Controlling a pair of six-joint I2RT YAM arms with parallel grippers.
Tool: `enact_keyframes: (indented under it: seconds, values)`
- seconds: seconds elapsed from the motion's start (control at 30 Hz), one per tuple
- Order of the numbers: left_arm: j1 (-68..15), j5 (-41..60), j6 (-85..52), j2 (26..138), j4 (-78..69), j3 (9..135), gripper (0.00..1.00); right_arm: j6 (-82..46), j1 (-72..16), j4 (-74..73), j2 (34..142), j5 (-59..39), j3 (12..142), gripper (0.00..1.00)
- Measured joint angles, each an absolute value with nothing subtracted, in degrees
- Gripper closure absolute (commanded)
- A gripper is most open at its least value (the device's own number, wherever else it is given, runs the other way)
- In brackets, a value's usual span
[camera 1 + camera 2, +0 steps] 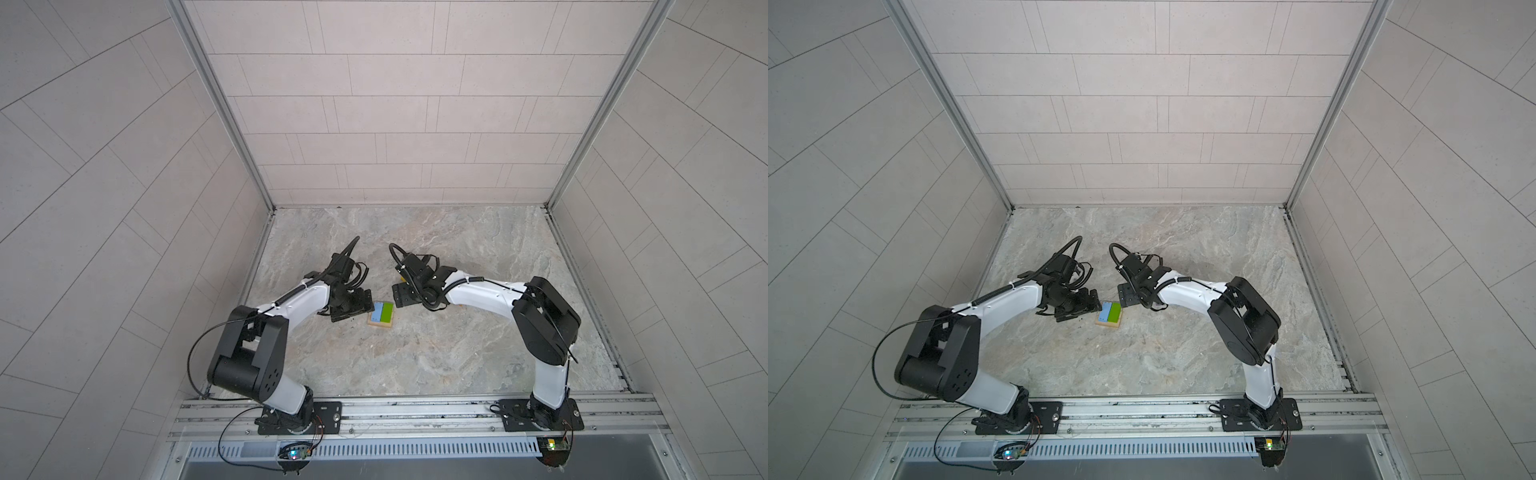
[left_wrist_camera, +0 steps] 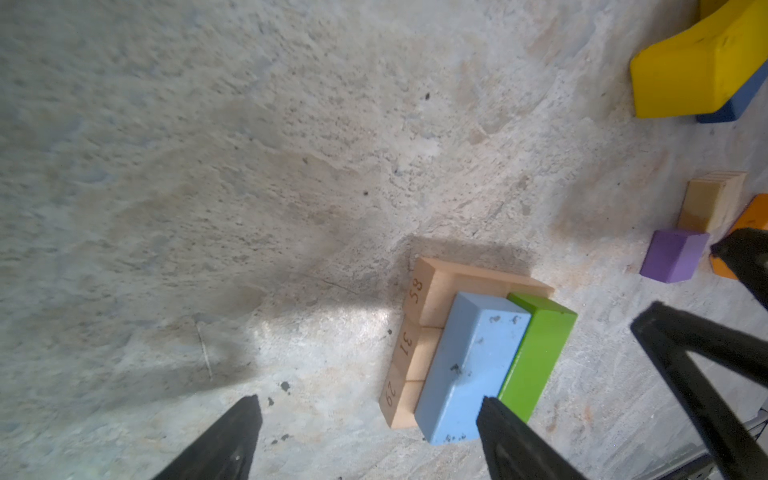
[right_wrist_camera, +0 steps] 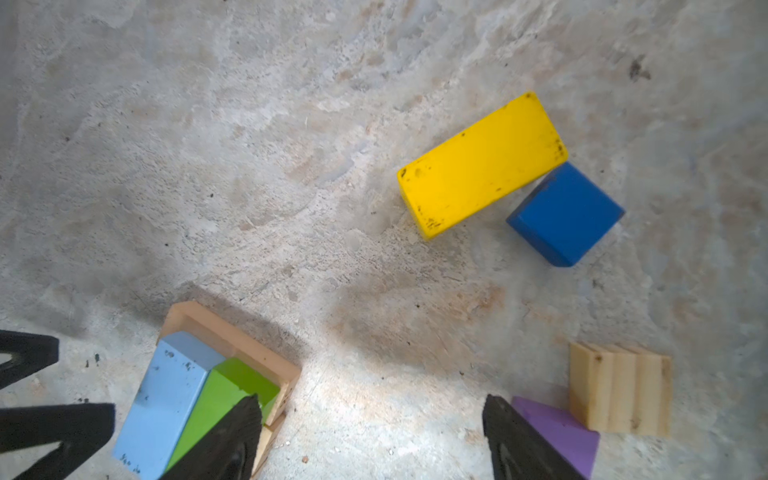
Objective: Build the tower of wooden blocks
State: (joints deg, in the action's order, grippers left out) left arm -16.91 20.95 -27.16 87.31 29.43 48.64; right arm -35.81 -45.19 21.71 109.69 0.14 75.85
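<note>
On the desk (image 1: 415, 353), the tower (image 1: 380, 314) is two layers high: light-blue bar (image 2: 469, 365) and green bar (image 2: 536, 353) side by side on tan bars (image 2: 409, 340). A yellow bar (image 3: 482, 164), dark-blue cube (image 3: 565, 214), purple cube (image 3: 561, 432) and tan block (image 3: 621, 392) lie loose nearby. The left tool (image 2: 368, 409) and right tool (image 3: 370, 401) flank it, open and empty.

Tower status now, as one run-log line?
tower: light-blue bar, green bar atop tan bars | left pincer: open, empty | right pincer: open, empty
</note>
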Motion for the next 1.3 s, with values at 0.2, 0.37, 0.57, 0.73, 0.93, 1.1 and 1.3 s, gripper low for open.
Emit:
enact_keyframes:
  seconds: [0.2,0.37,0.57,0.73,0.93,1.1,1.3]
  values:
    - [-16.9,20.9,-27.2,87.3,29.4,48.7,0.11,-35.6,-44.9,22.3,111.2,0.5,76.6,0.15]
    - [-16.9,20.9,-27.2,87.3,29.4,48.7,0.11,-35.3,-44.9,22.5,112.1,0.6,77.9,0.15]
    - [-16.9,20.9,-27.2,87.3,29.4,48.7,0.11,-34.9,-44.9,22.5,113.6,0.7,78.4,0.16]
    - [-16.9,20.9,-27.2,87.3,29.4,48.7,0.11,-34.9,-44.9,22.5,113.9,0.4,78.4,0.16]
    - [-16.9,20.9,-27.2,87.3,29.4,48.7,0.11,-34.9,-44.9,22.2,113.9,0.2,78.4,0.16]
    - [-16.9,20.9,-27.2,87.3,29.4,48.7,0.11,-34.9,-44.9,22.0,113.9,0.0,78.3,0.16]
    - [-16.9,20.9,-27.2,87.3,29.4,48.7,0.11,-34.9,-45.0,21.6,113.9,-0.1,78.2,0.16]
